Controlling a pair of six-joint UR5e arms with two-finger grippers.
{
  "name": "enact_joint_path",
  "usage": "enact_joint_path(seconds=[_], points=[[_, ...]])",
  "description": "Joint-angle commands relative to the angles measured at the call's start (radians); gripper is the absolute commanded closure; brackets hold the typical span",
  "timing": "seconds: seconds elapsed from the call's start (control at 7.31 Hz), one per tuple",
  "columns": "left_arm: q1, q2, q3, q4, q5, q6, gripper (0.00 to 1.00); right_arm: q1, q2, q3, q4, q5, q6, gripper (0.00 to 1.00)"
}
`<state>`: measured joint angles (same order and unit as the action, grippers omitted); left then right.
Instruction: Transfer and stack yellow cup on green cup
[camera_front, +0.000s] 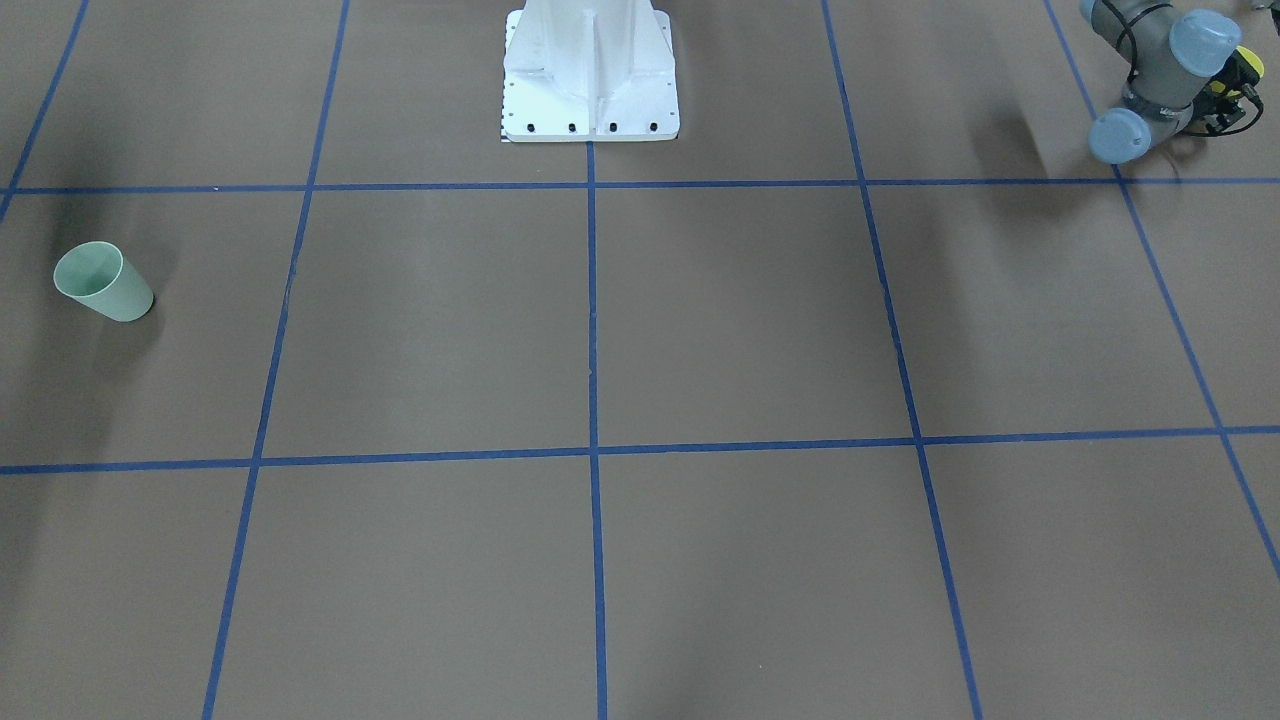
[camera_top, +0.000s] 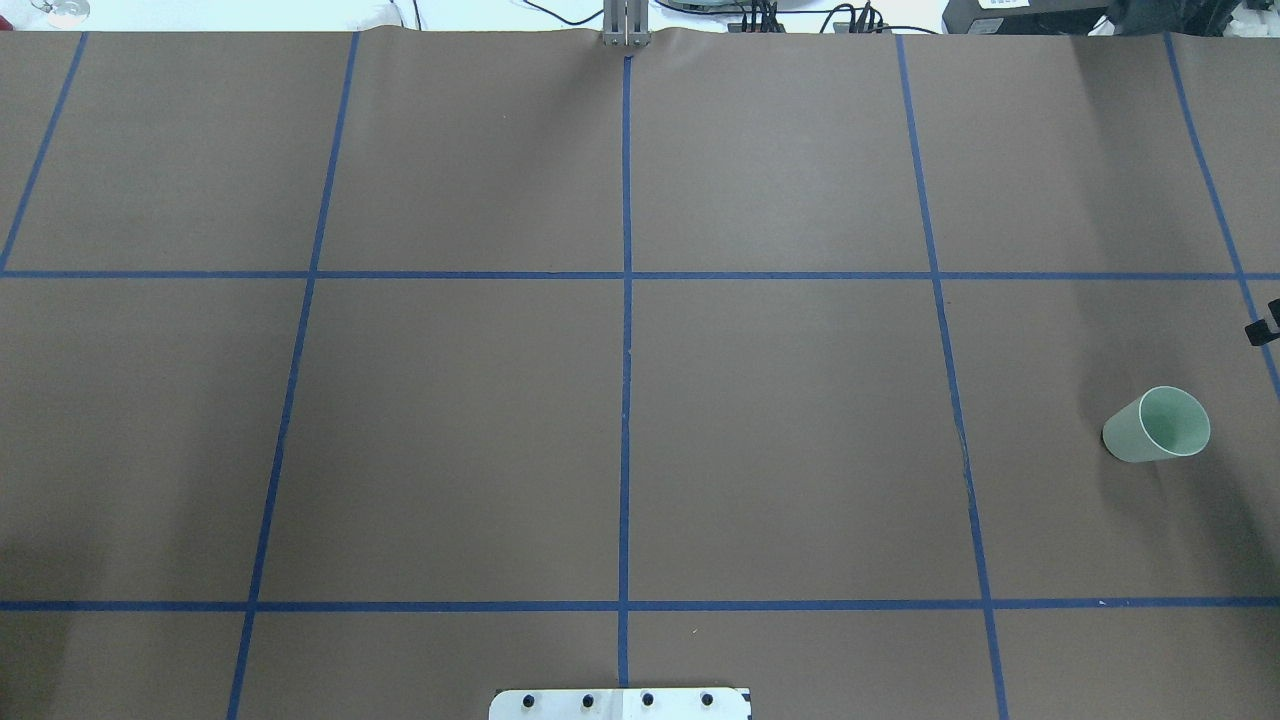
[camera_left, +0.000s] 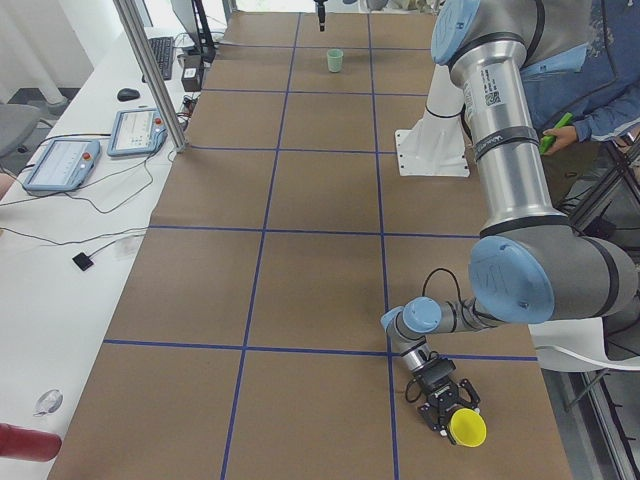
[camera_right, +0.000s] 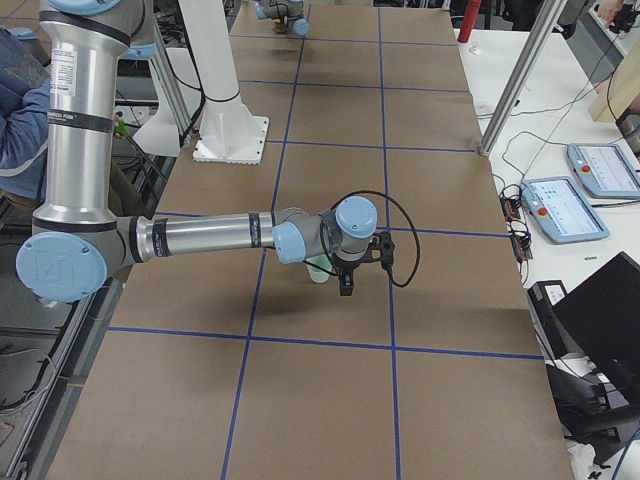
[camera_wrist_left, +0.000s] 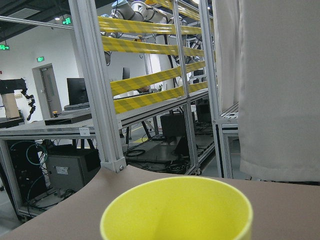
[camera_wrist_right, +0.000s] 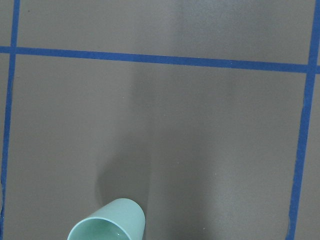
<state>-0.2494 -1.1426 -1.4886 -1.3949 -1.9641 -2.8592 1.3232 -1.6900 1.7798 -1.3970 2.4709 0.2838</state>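
Zero stacking done; yellow cup (camera_wrist_left: 175, 210) at left claw (camera_left: 455, 413), grip state unreadable; green cup (camera_top: 1150, 428) well apart across table (camera_top: 780, 400), right claw (camera_right: 345, 284) near it, wide open; lift, transfer, stack remain.

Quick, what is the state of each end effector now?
Left end effector: at the yellow cup, grip cannot be told.
Right end effector: wide open, holding nothing.

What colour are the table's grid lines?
Blue tape grid lines, clearest in the overhead exterior view.
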Motion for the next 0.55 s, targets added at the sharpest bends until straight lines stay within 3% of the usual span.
enact_joint_path(seconds=[0.0, 0.41], points=[[0.004, 0.007, 0.005, -0.021, -0.001, 0.004, 1.0, -0.016, 0.007, 0.003, 0.0, -0.004, 0.006, 0.0], [0.006, 0.102, -0.046, -0.05, 0.013, 0.119, 1.0, -0.018, 0.01, 0.017, 0.0, -0.001, 0.008, 0.0]])
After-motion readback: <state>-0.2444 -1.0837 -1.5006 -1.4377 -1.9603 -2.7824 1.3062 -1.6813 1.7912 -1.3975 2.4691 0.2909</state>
